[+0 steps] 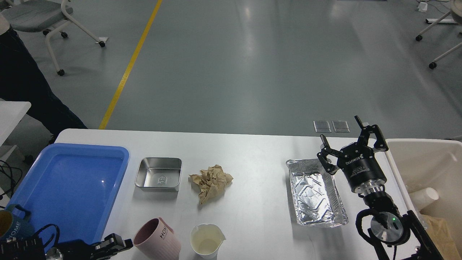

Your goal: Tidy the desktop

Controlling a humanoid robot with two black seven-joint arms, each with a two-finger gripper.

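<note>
The white surface (252, 151) fills the lower frame — one steel tin (158, 174), one paper wad (211, 182), one foil tray (316, 192), three cups (157, 241). Right jaws (341, 134) spread, empty; left jaws (115, 242) — cannot tell.

— Where can I pass on the desktop (260, 151)?
— A bare lane runs between the crumpled paper (211, 181) and foil tray (316, 192), far edge to near.
— And the near-left corner?
— Crowded: blue tray and blue mug stand there.
</note>
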